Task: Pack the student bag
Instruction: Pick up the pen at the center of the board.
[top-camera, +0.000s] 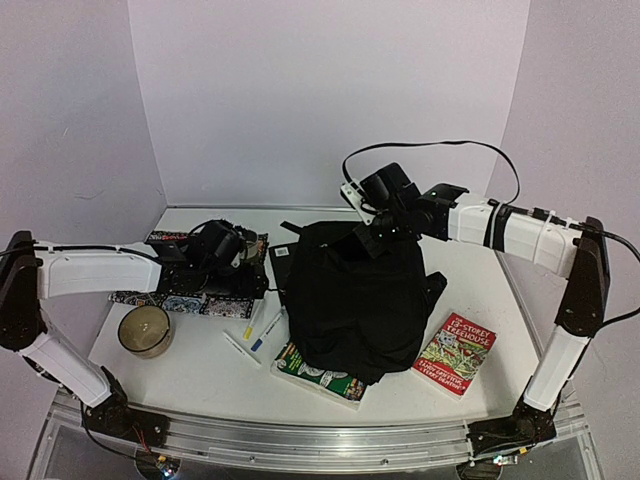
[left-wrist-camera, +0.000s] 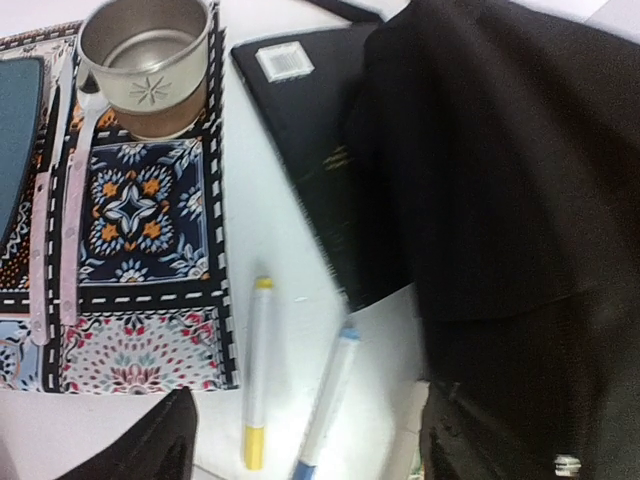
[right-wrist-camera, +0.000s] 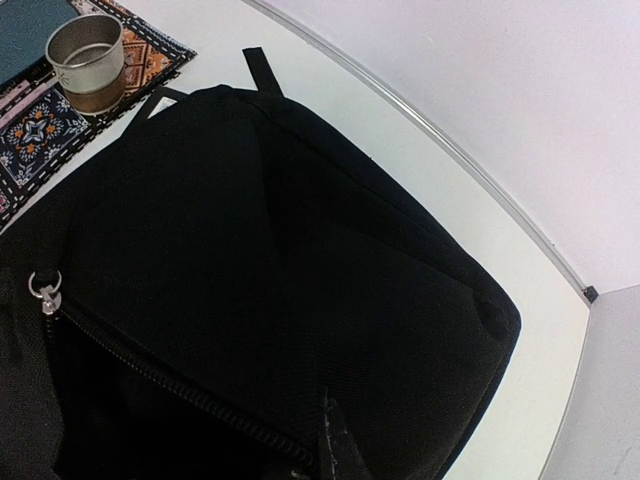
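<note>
The student bag (top-camera: 355, 300), a big soft black backpack, lies in the middle of the table and fills the right wrist view (right-wrist-camera: 300, 250). My right gripper (top-camera: 368, 243) is at the bag's far top edge, shut on a fold of its fabric (right-wrist-camera: 332, 452) beside the zipper. My left gripper (top-camera: 250, 285) hovers open just left of the bag, over a yellow-capped pen (left-wrist-camera: 257, 370) and a blue-capped pen (left-wrist-camera: 328, 400) that lie between its fingers (left-wrist-camera: 150, 450). A flat black notebook (left-wrist-camera: 310, 130) lies partly under the bag's left side.
A patterned placemat lies at the left with a metal tin (top-camera: 146, 330) at its far right corner. A third white pen (top-camera: 240, 347) lies nearer the front. A green book (top-camera: 320, 375) pokes out under the bag. A red book (top-camera: 455, 352) lies to the right.
</note>
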